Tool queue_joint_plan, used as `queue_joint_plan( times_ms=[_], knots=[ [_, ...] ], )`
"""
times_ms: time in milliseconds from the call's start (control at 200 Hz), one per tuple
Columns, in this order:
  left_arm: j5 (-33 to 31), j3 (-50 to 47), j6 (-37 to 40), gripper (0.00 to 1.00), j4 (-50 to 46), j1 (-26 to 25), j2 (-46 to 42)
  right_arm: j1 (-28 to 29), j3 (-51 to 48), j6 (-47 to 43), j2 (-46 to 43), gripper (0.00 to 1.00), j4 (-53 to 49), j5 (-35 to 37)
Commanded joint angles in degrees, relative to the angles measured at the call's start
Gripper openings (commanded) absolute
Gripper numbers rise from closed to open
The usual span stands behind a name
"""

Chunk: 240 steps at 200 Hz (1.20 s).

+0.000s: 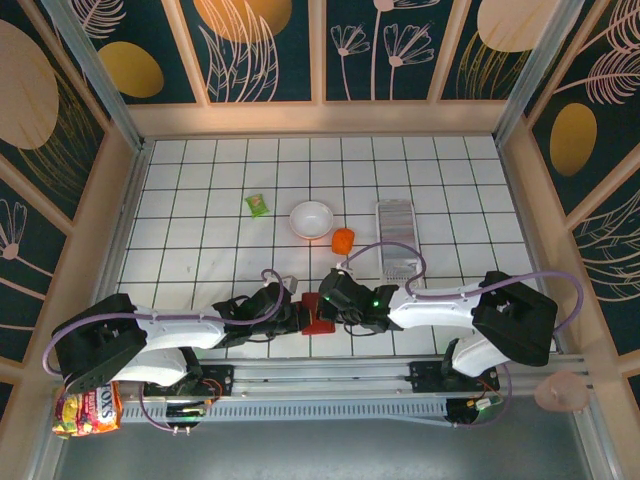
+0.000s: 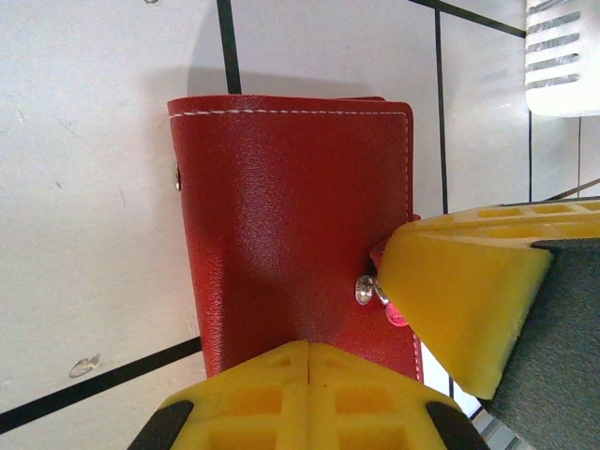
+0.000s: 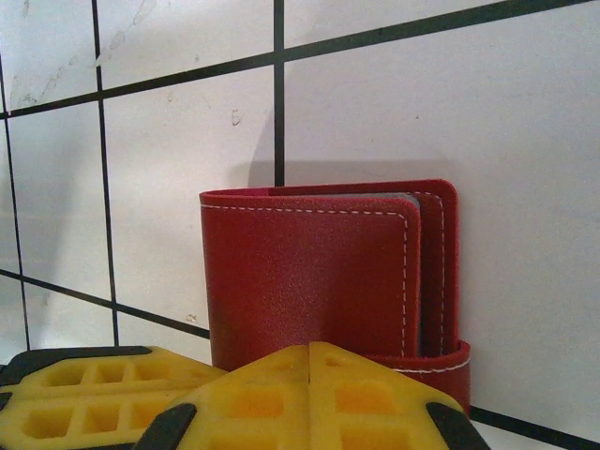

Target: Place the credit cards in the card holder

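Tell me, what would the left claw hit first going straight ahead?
The red card holder, right before the shut left gripper; its tips look to be at the holder's edge, though contact is unclear.

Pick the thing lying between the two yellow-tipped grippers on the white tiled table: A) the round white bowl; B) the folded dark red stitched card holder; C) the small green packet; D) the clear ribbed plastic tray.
B: the folded dark red stitched card holder lies on the tiles with the left gripper and the right gripper at its opposite edges.
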Motion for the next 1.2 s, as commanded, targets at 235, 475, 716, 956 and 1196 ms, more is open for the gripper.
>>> queue_joint_plan(
  times_ms=[235, 475, 716, 956, 1196],
  knots=[
    [-0.5, -1.3, -1.1, 0.0, -1.4, -0.3, 0.7, 2.5, -0.7, 0.8, 3.3, 0.0, 0.1, -0.7],
    [-1.1, -1.5, -1.5, 0.0, -1.8, -0.2, 0.3, 4.6, 0.7, 1.1, 6.6, 0.0, -5.8, 0.0],
    [-2.2, -2.5, -2.3, 0.0, -1.6, -0.3, -1.4, 7.8, -1.4, 2.7, 7.0, 0.0, -7.5, 1.3],
    [-0.8, -3.4, -4.3, 0.0, 1.3, -0.2, -0.6, 11.4, -4.2, 3.0, 13.0, 0.0, -5.0, 1.3],
    [-7.3, -2.4, -4.7, 0.0, -6.0, -0.2, -7.0, 12.5, -4.4, 5.5, 12.5, 0.0, -6.4, 3.6]
  ],
)
